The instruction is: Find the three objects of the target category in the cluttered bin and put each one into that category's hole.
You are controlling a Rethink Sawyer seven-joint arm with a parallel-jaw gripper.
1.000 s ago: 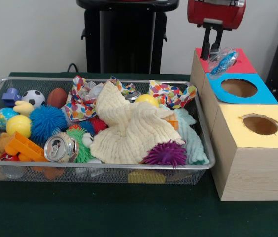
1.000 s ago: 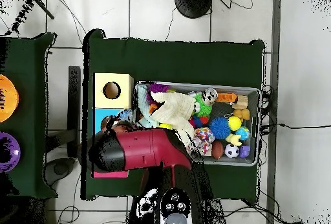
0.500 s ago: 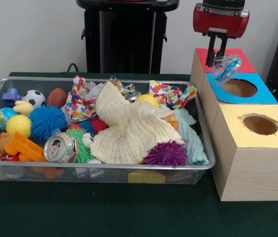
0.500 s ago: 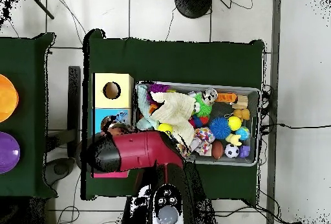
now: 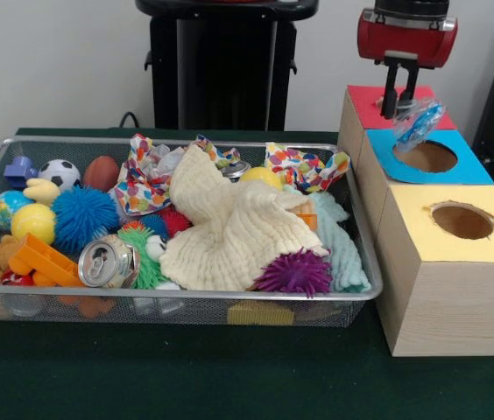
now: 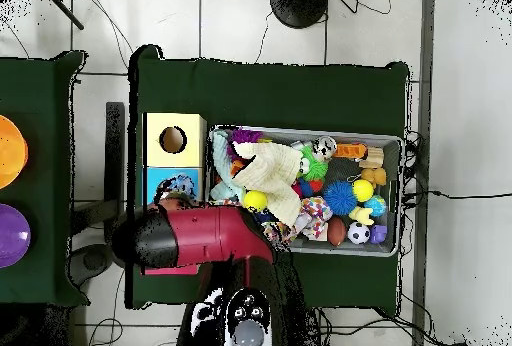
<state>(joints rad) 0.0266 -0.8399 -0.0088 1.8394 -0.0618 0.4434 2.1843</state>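
Observation:
My gripper (image 5: pixel 398 112) hangs over the far edge of the blue-topped box (image 5: pixel 466 171), shut on a crumpled clear and blue plastic wrapper (image 5: pixel 420 122). The wrapper dangles just above the far left rim of that box's round hole (image 5: pixel 428 157). Behind it stands the red-topped box (image 5: pixel 365 103), in front the yellow-topped box (image 5: pixel 422 236) with its own hole (image 5: pixel 462 220). In the overhead view the red arm (image 6: pixel 205 237) covers the red box, and the wrapper (image 6: pixel 180 184) shows over the blue box (image 6: pixel 155 179).
A wire mesh bin (image 5: pixel 186 296) beside the boxes holds a cream cloth (image 5: pixel 229 227), a soda can (image 5: pixel 107 261), spiky balls (image 5: pixel 83 216), a soccer ball (image 5: pixel 59 173), patterned wrappers (image 5: pixel 304 171) and toys. Orange (image 6: pixel 8 152) and purple (image 6: pixel 10 234) bowls sit on another table.
The gripper has carried the wrapper from above the red box toward the blue box's hole and slightly down. Bin contents have not moved.

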